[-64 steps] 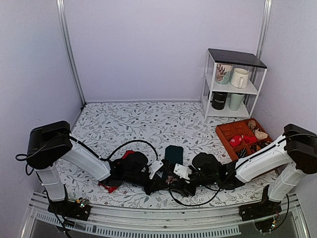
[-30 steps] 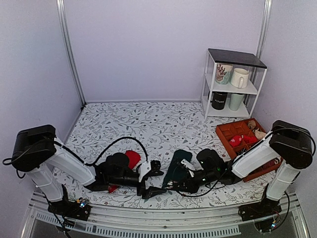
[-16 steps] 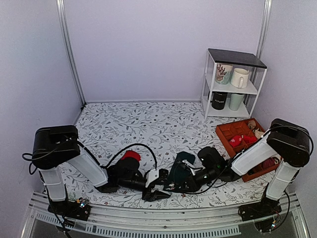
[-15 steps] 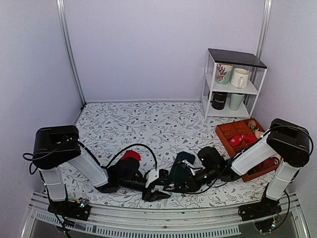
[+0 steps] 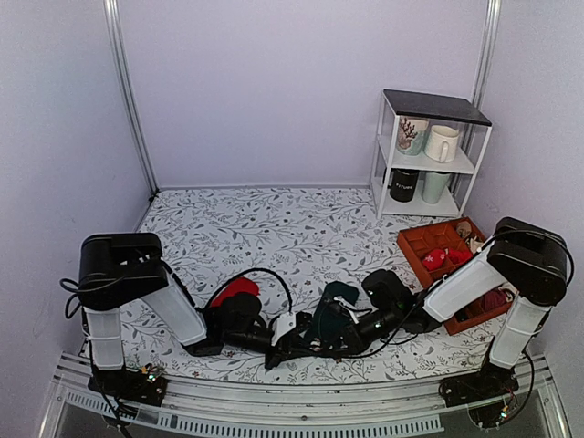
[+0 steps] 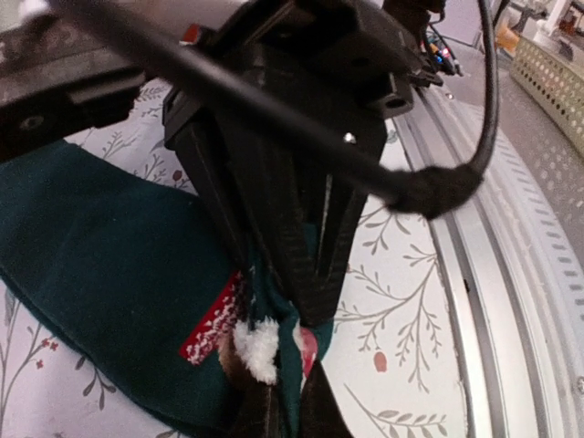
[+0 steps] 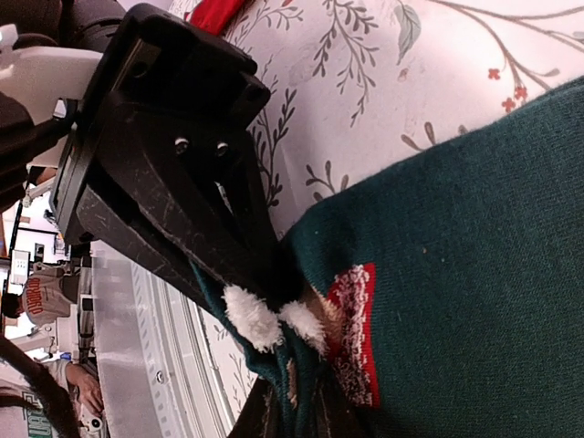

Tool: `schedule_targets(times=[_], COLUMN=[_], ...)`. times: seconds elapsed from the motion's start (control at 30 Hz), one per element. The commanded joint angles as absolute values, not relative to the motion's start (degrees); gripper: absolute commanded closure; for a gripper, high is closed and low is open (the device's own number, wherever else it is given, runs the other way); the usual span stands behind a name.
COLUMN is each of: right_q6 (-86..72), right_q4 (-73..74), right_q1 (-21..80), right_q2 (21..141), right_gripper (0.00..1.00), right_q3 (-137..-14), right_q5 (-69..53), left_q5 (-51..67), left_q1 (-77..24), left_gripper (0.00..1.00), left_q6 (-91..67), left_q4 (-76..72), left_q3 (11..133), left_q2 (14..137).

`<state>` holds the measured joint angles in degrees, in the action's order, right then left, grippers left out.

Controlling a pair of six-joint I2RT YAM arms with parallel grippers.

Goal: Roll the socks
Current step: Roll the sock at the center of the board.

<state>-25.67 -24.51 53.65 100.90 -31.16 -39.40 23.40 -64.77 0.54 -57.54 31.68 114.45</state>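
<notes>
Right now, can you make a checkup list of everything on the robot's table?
Surface: table with a leafy pattern.
Job's things: green sock pinched at one edge; red sock unheld, further left.
Clutter: brown tray of small things at right; white shelf with mugs at back right.
Grippers: left arm's fingers and right arm's fingers both shut on the green sock.
Cables: black cable loops up beside the red sock.
Surroundings: plain pale walls; metal rail along the near edge.

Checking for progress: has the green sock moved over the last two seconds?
Yes. The green sock has shifted right, toward the orange tray, and slightly nearer the front rail.
</notes>
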Motion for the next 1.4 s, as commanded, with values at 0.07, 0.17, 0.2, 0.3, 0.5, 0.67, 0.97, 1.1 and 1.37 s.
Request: schedule_targets(times=[0.07, 0.17, 0.2, 0.3, 0.5, 0.67, 0.97, 1.1, 1.37], right_q6=[-24.0, -22.8, -22.4, -19.9, -12.5, -2.5, 11.5, 13.7, 12.9], right_q4=[-12.9, -10.8, -10.2, -8.3, -15.5, -26.9, -30.4, -31.3, -30.9], right_q1=[53.9, 53.8, 53.8, 53.8, 55.8, 64.9, 72.3, 72.3, 72.2], right_q2=[103.9, 101.5, 99.6, 91.5, 73.9, 69.9, 80.7, 82.0, 88.6], right_gripper=[0.85, 0.72, 0.68, 0.62, 0.52, 0.50, 0.50, 0.51, 0.62], right_q3=[-30.4, -31.1, -31.1, -30.3, -21.8, -15.5, -20.3, -20.9, -23.4], right_q5=[-37.1, -35.5, -34.3, -28.2, -12.4, -3.7, 5.9, 5.1, 1.4], left_q5=[25.3, 24.8, 24.6, 25.0, 25.8, 26.5, 27.3, 27.3, 27.5], left_q1=[-64.4, -64.3, -64.2, -64.2, -63.3, -62.3, -62.1, -62.1, -62.1], left_gripper=[1.00, 1.00, 1.00, 1.00, 1.00, 1.00, 1.00, 1.00, 1.00], left_q6=[-2.2, -6.7, -8.4, -12.0, -16.9, -19.1, -19.6, -19.5, -18.9], left_q4=[-53.1, -43.5, -39.0, -28.7, -22.1, -21.4, -21.1, -21.1, -21.0], left_q3=[32.9, 35.1, 36.3, 38.5, 37.2, 36.7, 37.0, 37.1, 36.9], left_q2=[114.4, 113.3, 113.3, 113.2, 113.6, 115.1, 116.9, 116.6, 116.4])
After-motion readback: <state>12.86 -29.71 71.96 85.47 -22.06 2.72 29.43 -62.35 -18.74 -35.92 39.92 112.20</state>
